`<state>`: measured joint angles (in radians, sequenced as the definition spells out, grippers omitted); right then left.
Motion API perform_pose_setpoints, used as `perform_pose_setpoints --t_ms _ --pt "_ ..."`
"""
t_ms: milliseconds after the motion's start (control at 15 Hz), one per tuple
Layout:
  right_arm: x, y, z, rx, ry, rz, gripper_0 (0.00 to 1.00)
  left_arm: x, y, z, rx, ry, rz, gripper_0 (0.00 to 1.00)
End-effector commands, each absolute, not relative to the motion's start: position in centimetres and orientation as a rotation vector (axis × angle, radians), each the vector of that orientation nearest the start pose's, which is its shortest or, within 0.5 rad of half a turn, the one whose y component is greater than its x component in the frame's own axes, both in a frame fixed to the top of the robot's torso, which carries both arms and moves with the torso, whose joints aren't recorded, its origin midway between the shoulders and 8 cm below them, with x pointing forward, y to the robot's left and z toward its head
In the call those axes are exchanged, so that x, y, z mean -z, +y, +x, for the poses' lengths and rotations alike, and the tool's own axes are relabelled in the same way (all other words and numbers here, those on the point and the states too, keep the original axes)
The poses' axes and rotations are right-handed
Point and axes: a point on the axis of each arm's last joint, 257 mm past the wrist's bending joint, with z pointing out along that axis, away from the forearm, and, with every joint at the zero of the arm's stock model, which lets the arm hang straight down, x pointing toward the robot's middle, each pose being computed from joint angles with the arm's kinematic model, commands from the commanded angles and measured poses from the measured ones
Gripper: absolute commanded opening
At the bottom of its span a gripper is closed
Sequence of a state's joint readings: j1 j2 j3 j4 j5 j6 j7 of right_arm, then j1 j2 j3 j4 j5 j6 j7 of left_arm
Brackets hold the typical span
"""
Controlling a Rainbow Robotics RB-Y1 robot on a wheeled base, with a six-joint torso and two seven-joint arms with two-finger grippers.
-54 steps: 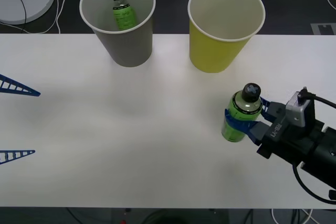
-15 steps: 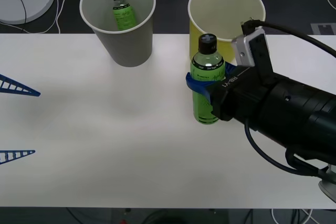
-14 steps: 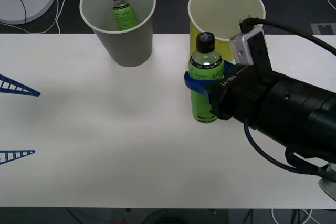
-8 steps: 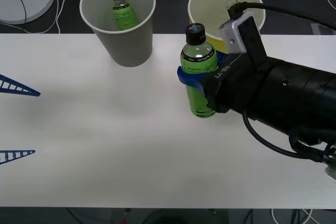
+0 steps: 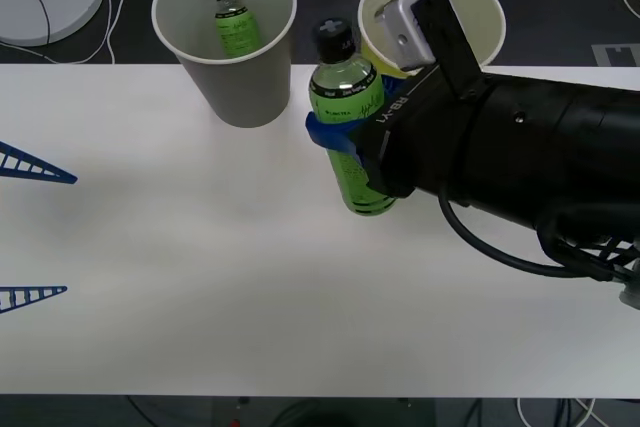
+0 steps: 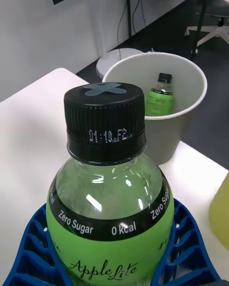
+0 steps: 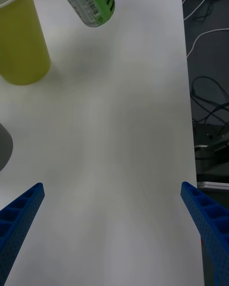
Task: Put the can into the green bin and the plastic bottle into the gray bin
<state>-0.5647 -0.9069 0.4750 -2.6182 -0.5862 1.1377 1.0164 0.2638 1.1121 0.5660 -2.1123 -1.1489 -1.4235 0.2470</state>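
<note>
At the far left of your front view the left gripper (image 5: 30, 232) sits parked over the table (image 5: 200, 277), its two blue fingers well apart – jaws open, nothing between them. Most of each finger is cut off by the frame edge; in the left wrist view only the tips (image 7: 21, 209) show at the corners.

Moving right, you reach the gray bin (image 5: 224, 37) standing at the table's far edge. A second bottle (image 5: 234, 22) lies inside it, leaning against the wall; its lower part is hidden by the rim. The right wrist view shows the same bin (image 6: 157, 105) beyond the held cap.

Next comes the bottle (image 5: 347, 132), clear of the table and tilted a little, cap toward the bins. It hangs between the gray bin and the green bin (image 5: 470, 7), nearer the green one. The right gripper (image 5: 345, 137) is clamped on its body just below the shoulder – blue fingers wrap both sides, as the wrist view confirms (image 6: 109, 238). The far finger is mostly hidden behind the bottle in the front view.

The right arm's black body and camera mount cover much of the green bin, so you see only its rim and part of the inside. In the left wrist view the bottle's upper part is cut off by the frame, and the green bin (image 7: 21, 47) shows in part.
</note>
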Motion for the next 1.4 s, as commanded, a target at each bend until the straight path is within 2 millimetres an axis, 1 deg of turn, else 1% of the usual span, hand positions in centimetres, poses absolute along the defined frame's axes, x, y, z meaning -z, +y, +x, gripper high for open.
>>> perform_pose_setpoints --t_ms 67,267,467,600,733,1067,1400 --pt "1.1 -1.9 38.3 -0.366 1.737 -0.86 0.0 8.3 27.5 29.7 0.325 1.545 1.665 1.0" --pt "0.9 -1.4 40.0 -0.366 1.755 -0.839 0.0 8.3 27.5 29.7 0.325 1.545 1.665 1.0" --pt "0.9 -0.5 41.8 -0.359 1.778 -0.824 0.0 8.3 27.5 29.7 0.325 1.545 1.665 1.0" --pt "0.5 -0.1 42.4 -0.335 1.803 -0.816 0.0 8.3 27.5 29.7 0.325 1.545 1.665 1.0" --pt "0.2 0.7 43.0 -0.339 1.843 -0.806 0.0 8.3 27.5 29.7 0.325 1.545 1.665 1.0" --pt "-1.3 2.0 44.8 -0.322 1.903 -0.789 0.0 8.3 27.5 29.7 0.325 1.545 1.665 1.0" --pt "-3.0 3.8 47.5 -0.339 1.954 -0.737 0.0 8.3 27.5 29.7 0.325 1.545 1.665 1.0"
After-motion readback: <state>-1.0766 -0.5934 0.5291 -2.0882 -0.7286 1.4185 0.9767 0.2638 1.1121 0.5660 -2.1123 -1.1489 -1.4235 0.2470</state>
